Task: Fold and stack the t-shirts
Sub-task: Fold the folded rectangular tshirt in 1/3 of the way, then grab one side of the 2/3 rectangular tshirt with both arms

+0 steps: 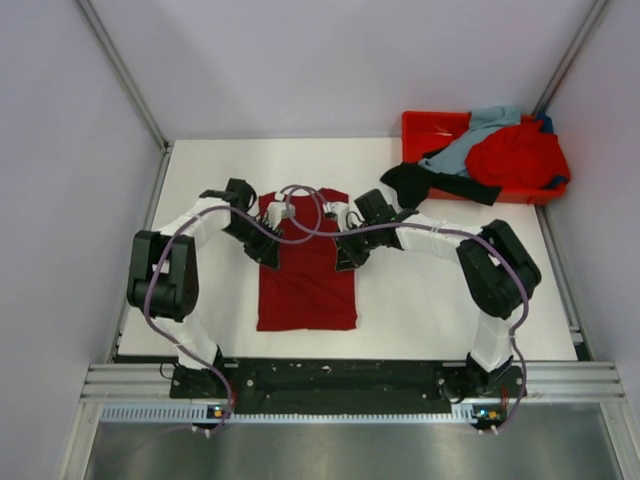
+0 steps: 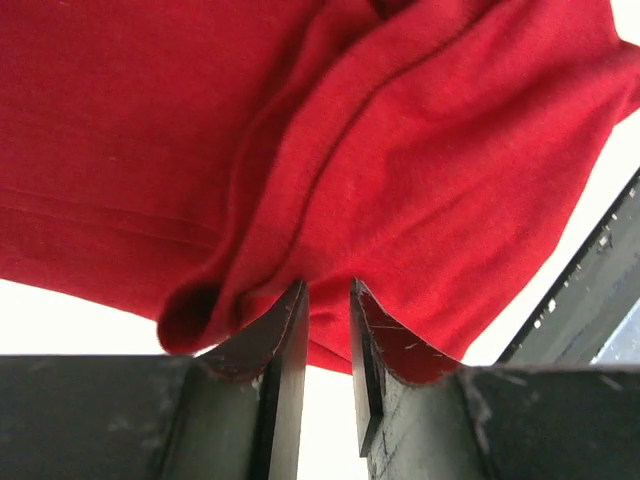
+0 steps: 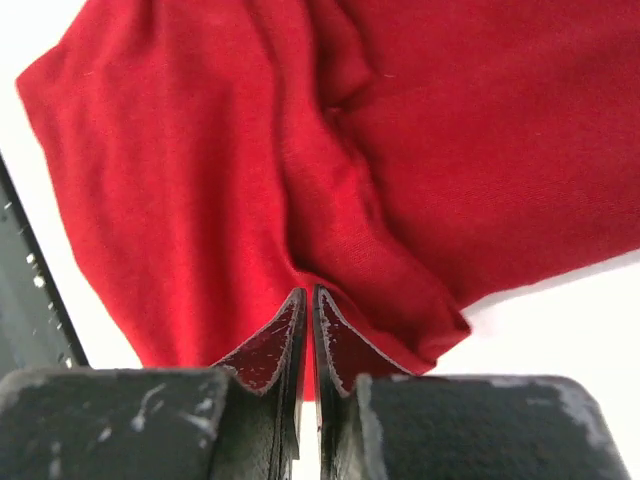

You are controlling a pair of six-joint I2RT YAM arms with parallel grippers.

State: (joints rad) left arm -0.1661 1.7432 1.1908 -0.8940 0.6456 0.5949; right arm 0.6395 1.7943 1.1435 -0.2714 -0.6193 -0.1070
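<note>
So one t-shirt (image 1: 306,285) lies flat in the middle of the table (image 1: 420,300), other shirts (image 1: 515,155) heaped in the tray (image 1: 425,125) back right.

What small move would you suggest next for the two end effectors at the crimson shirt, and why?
Probably close the left end effector: its jaws stand slightly apart at a bunched fold of the dark crimson t-shirt, while the right end effector is shut on nothing. Both likely need a grip before folding.
</note>
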